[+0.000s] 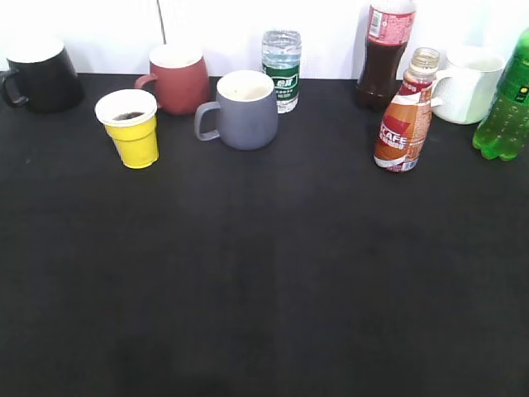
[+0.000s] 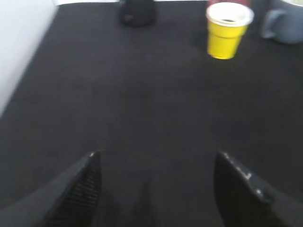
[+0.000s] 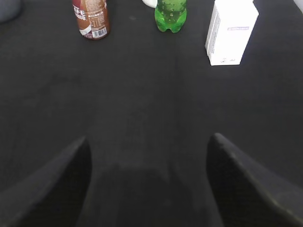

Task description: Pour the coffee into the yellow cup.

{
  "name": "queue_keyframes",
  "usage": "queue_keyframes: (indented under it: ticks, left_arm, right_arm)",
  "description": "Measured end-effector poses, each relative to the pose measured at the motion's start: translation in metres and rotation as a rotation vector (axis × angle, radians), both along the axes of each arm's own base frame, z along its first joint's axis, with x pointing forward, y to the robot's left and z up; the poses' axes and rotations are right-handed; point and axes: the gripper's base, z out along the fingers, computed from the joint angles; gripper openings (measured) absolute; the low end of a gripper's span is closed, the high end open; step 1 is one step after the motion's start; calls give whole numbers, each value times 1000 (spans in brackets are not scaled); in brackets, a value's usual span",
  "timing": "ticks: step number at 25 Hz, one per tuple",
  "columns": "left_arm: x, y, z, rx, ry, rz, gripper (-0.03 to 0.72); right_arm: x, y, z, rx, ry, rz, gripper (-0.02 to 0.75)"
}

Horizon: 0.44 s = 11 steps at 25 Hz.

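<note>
The coffee bottle (image 1: 405, 116) stands upright and capless at the right of the black table, with an orange-red and white label; its lower part shows in the right wrist view (image 3: 91, 19). The yellow cup (image 1: 130, 126) stands at the left with dark liquid inside, and shows in the left wrist view (image 2: 227, 29). My left gripper (image 2: 156, 158) is open and empty, well short of the cup. My right gripper (image 3: 147, 142) is open and empty, well short of the bottle. Neither gripper shows in the exterior view.
Along the back stand a black mug (image 1: 40, 74), a red mug (image 1: 176, 78), a grey mug (image 1: 243, 109), a water bottle (image 1: 282, 68), a tall dark bottle (image 1: 384, 51), a white mug (image 1: 469, 83) and a green bottle (image 1: 506, 103). A white box (image 3: 231, 31) stands right.
</note>
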Motion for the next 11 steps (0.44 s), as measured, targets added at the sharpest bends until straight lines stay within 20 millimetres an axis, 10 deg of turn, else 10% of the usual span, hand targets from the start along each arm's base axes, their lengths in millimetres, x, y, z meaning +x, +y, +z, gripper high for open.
queue_keyframes:
  ticks: [11]
  left_arm:
    - [-1,-1,0,0,0,106,561]
  right_arm:
    - [0,0,0,0,-1,0,589]
